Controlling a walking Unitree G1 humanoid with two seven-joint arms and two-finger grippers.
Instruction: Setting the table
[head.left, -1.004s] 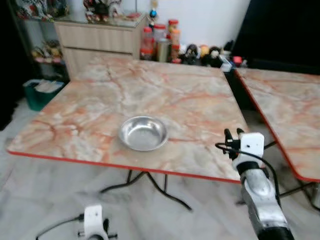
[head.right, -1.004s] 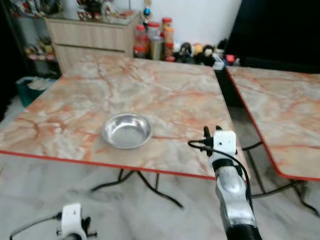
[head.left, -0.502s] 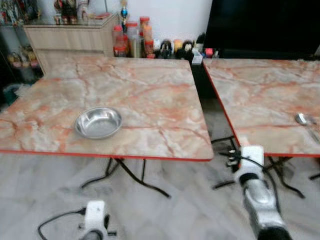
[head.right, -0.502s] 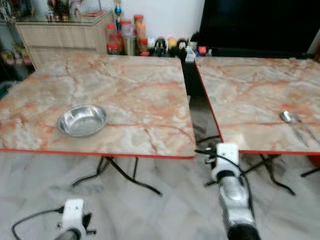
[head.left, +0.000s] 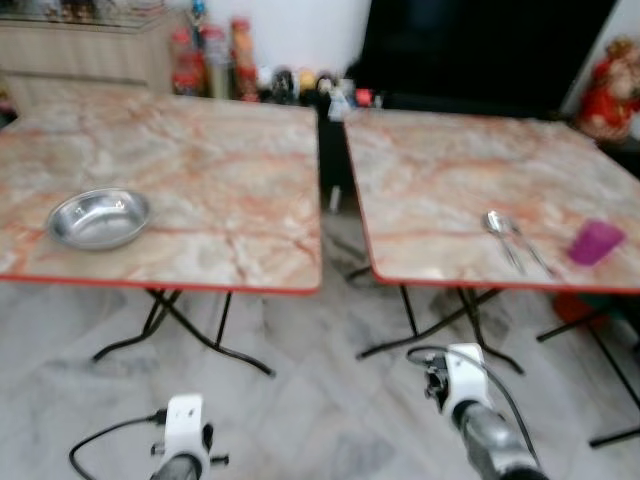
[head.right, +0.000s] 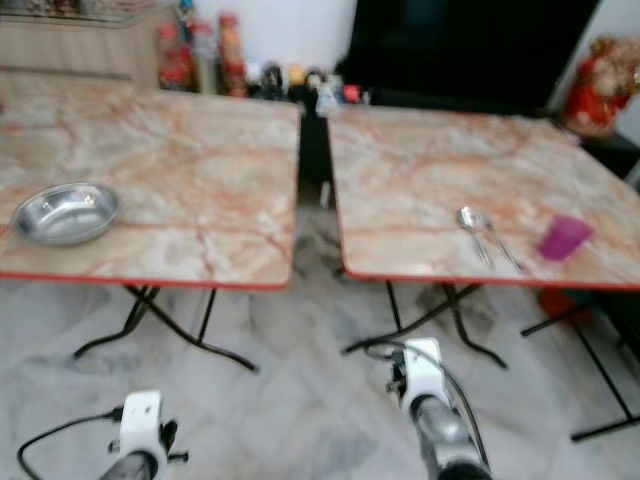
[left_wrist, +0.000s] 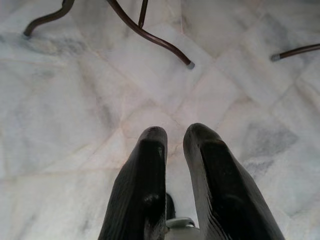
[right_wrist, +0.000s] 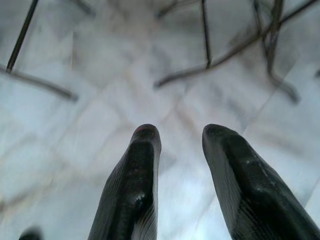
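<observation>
A steel bowl (head.left: 98, 217) rests near the front edge of the left marble table (head.left: 230, 170). On the right marble table (head.left: 450, 180) a spoon and a fork (head.left: 505, 237) lie side by side, and a purple cup (head.left: 596, 241) stands to their right near the front edge. Both arms hang low over the floor in front of the tables. My left gripper (left_wrist: 175, 132) points at the floor tiles, its fingers nearly together with nothing between them. My right gripper (right_wrist: 180, 132) is open and empty above the floor by the table legs.
A narrow gap (head.left: 333, 180) separates the two tables. Folding metal legs (head.left: 180, 330) stand under each one. Jars and bottles (head.left: 210, 60) line the back wall beside a wooden cabinet. A red figure (head.left: 605, 85) sits at the back right. The floor is pale marble tile.
The view has swung to the right, bringing the right table with its spoon, fork and cup into sight. My right arm has dropped from table-edge height to low over the floor.
</observation>
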